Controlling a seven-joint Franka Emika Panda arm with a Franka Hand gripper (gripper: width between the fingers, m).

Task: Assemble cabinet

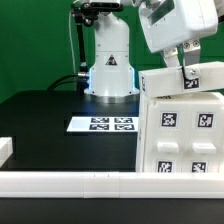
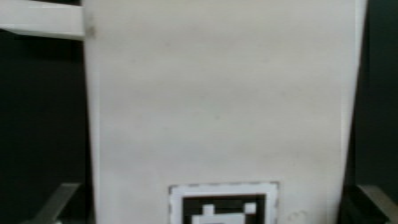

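The cabinet [image 1: 183, 140], a big white boxy body with several square tags on its face, stands at the exterior view's right. A white panel [image 1: 178, 80] with one tag lies tilted across its top. My gripper [image 1: 191, 72] comes down from above onto that panel. In the wrist view the panel [image 2: 214, 100] fills the middle, with its tag low down. My gripper [image 2: 217, 205] has one dark finger [image 2: 68, 200] against each long edge, so it is shut on the panel. The cabinet is hidden in the wrist view.
The marker board [image 1: 102, 124] lies flat on the black table in the middle. A white rail [image 1: 70, 182] runs along the front edge, with a small white block [image 1: 5, 150] at the exterior view's left. The arm's base [image 1: 108, 65] stands at the back.
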